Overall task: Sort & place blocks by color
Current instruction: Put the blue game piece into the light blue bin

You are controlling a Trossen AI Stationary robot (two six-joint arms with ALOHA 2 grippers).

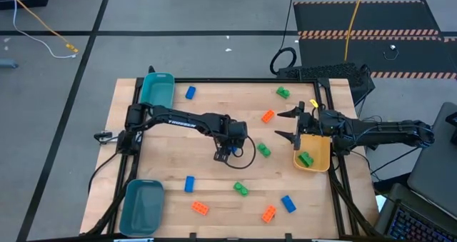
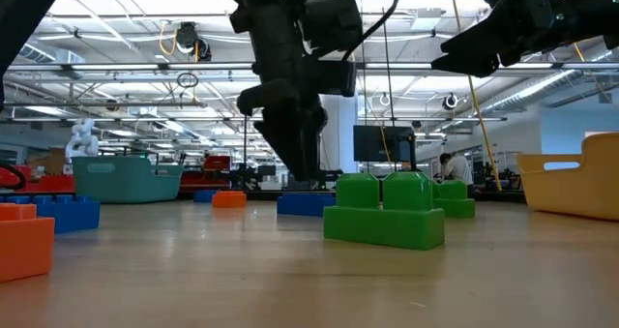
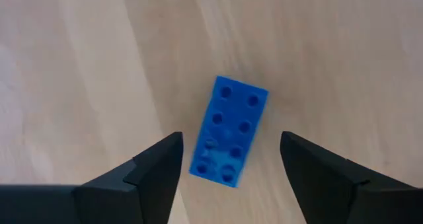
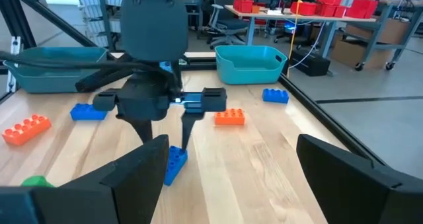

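From above, the left pincer [image 1: 223, 153] hangs near the middle of the tabletop [image 1: 214, 185], over a blue block [image 1: 227, 155] it mostly hides. In the left wrist view that blue block [image 3: 229, 131] lies flat, studs up, between the spread fingers [image 3: 158, 164], its long axis tipped toward 1 o'clock, touching neither. The right pincer [image 1: 289, 125] waits spread at 3 o'clock, by the yellow-orange bin [image 1: 319, 156].

A light wooden table [image 1: 178, 131] with a black frame along its edges carries two teal rectangular plastic bins [image 1: 156, 90] at its left corners and a yellow-orange plastic bin [image 1: 319, 150] at its right edge. Small studded plastic bricks [image 1: 189, 183] in blue, orange and green lie scattered singly across the wood. One blue brick [image 3: 229, 131] lies flat, studs up, near the middle.
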